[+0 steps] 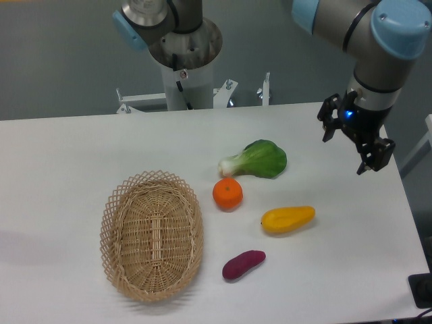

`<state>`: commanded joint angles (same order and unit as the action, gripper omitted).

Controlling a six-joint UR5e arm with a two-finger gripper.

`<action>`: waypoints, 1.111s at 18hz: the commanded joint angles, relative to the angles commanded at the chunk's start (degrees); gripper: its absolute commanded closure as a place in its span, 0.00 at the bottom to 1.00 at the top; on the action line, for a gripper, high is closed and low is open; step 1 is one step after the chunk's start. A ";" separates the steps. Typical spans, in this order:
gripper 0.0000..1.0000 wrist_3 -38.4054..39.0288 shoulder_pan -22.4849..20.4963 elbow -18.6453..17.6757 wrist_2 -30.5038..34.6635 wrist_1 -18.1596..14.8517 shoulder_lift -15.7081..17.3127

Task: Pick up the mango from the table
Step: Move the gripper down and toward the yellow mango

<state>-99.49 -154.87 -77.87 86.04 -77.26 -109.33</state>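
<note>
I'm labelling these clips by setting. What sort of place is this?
Probably a robotics lab: an arm with an open gripper over a bare white table, toy-like produce such as a mango, and a basket.

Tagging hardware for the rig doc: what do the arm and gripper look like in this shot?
The arm has grey tubular links with light blue caps at the joints. Its white base column stands behind the table. The gripper is black, with two angular fingers, and a small blue light glows on its body near the wrist. A black cable hangs down the base column; no readable markings show.
</note>
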 joint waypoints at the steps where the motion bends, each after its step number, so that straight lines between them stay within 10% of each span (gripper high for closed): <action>1: 0.00 -0.09 0.53 -0.61 0.00 1.23 -0.35; 11: 0.00 0.44 5.37 -6.59 0.79 10.63 -7.38; 16: 0.00 2.11 6.42 -16.33 0.88 25.92 -7.83; 20: 0.00 1.93 6.42 -17.84 1.66 26.46 -7.74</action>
<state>-97.56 -148.45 -95.71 87.71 -50.80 -117.07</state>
